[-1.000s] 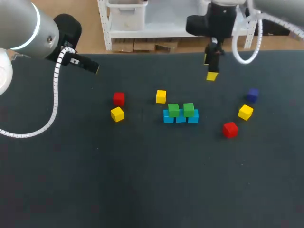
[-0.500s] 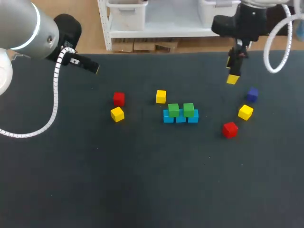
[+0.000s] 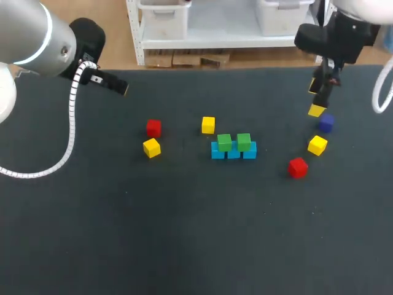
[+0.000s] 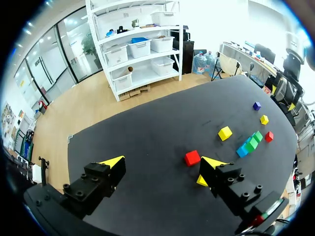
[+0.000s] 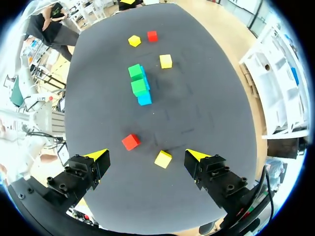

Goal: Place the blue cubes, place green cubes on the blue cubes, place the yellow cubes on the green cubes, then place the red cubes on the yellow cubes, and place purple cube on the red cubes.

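Observation:
A row of blue cubes lies mid-table with two green cubes on top. Loose around it are yellow cubes, red cubes and a purple cube. My right gripper hangs open above the table just behind the purple cube. In the right wrist view the right gripper is empty, with a yellow cube under the gap and a red cube ahead. My left gripper stands open and empty at the far left, high above the table.
In the left wrist view a red cube lies beside one finger, and a yellow cube is partly hidden behind that finger. The dark table has wide bare room across its near half.
My right arm has swung to the right, from behind the stack to above the purple cube, fingers still open. The left arm and all cubes have stayed where they were.

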Robot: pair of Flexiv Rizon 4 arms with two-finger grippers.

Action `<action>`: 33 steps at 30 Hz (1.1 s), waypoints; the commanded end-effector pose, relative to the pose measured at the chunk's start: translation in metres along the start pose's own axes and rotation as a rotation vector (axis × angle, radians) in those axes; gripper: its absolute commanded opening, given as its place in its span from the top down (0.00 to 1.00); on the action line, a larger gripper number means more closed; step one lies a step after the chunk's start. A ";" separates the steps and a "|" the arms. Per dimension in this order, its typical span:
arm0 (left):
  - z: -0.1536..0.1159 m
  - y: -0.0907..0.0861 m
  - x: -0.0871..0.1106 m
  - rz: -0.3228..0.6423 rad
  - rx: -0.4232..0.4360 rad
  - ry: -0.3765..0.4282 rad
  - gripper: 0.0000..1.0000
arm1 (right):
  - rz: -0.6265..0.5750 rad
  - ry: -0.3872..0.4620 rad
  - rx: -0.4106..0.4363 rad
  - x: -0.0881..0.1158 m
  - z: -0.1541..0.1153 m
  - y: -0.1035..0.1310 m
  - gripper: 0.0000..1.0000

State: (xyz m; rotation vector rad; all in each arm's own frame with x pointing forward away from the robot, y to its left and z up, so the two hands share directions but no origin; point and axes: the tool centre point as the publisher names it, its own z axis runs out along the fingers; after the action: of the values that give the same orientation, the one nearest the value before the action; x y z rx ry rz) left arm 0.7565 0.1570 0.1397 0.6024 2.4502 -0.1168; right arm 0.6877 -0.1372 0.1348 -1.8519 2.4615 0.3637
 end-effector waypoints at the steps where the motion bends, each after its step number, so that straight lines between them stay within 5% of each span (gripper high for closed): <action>1: 0.000 0.000 0.000 0.000 0.000 0.000 0.00 | -0.025 -0.010 0.559 0.004 0.005 0.006 0.00; 3: 0.000 0.000 0.000 0.000 0.000 0.000 0.00 | -0.089 0.050 0.465 -0.003 0.010 0.006 0.00; 20: 0.000 0.000 0.000 0.000 0.000 0.000 0.00 | -0.089 0.050 0.465 -0.003 0.010 0.006 0.00; 26: 0.000 0.000 0.000 0.000 0.000 0.000 0.00 | 0.005 -0.158 0.500 -0.012 -0.006 0.001 0.00; 33: 0.000 0.000 0.000 0.000 0.000 0.000 0.00 | 0.155 -0.328 0.582 0.004 -0.021 -0.011 0.00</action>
State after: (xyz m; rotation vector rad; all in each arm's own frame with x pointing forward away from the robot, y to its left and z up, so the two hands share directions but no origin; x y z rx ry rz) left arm 0.7565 0.1570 0.1397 0.6024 2.4502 -0.1168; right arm 0.7097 -0.1322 0.1530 -1.4628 2.2897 0.0942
